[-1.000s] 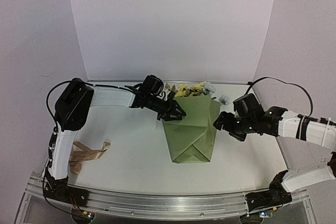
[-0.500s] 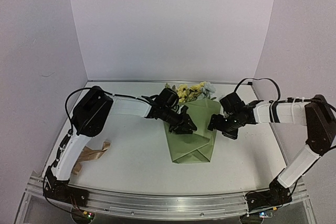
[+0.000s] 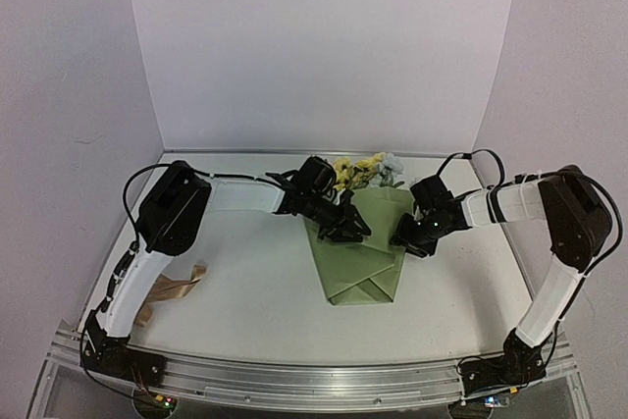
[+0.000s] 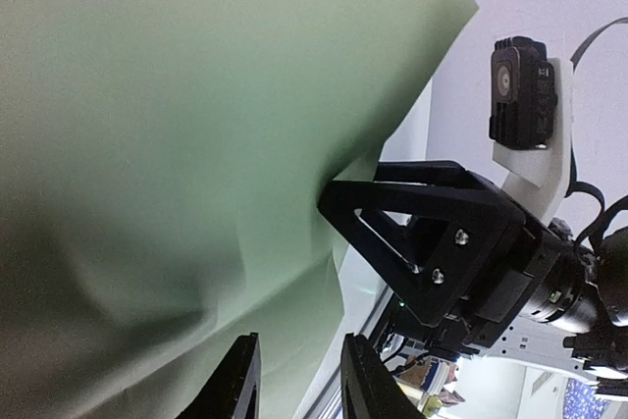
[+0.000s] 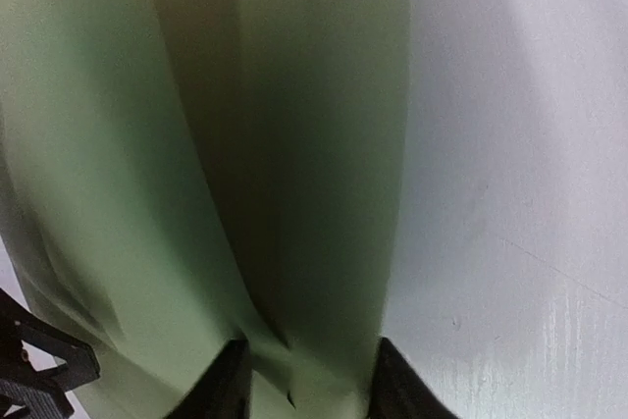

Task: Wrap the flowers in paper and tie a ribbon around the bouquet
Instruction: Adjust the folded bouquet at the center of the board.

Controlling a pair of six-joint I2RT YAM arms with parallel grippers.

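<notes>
Fingers, left (image 4: 240, 380): part-closed, narrow gap, paper (image 3: 358, 262) lying across the gap; clamped or only pressing, cannot tell.
Fingers, right (image 5: 228, 385): astride the paper's right edge fold, gap showing; gripped or not, cannot tell.
Left gripper (image 3: 345, 228): on the paper's upper left flap.
Right gripper (image 3: 407, 237): touching the paper's right edge, opposite.
Paper: folded to a cone, middle of table (image 3: 245, 282), between the 2 grippers. Long axis far to near, flowers (image 3: 368, 171) out the far mouth, point toward the bases.
Ribbon (image 3: 169, 290): loose, near-left, beside the base of left arm (image 3: 172, 208), well apart from the paper; that arm is nearer.
Left arm, right arm (image 3: 549, 203): both reach inward, forearms low, elbows outward.
Step, judged: closing the wrap; tying not yet begun. Next move likely needs 1 gripper pinning the paper while the other fetches the ribbon.
</notes>
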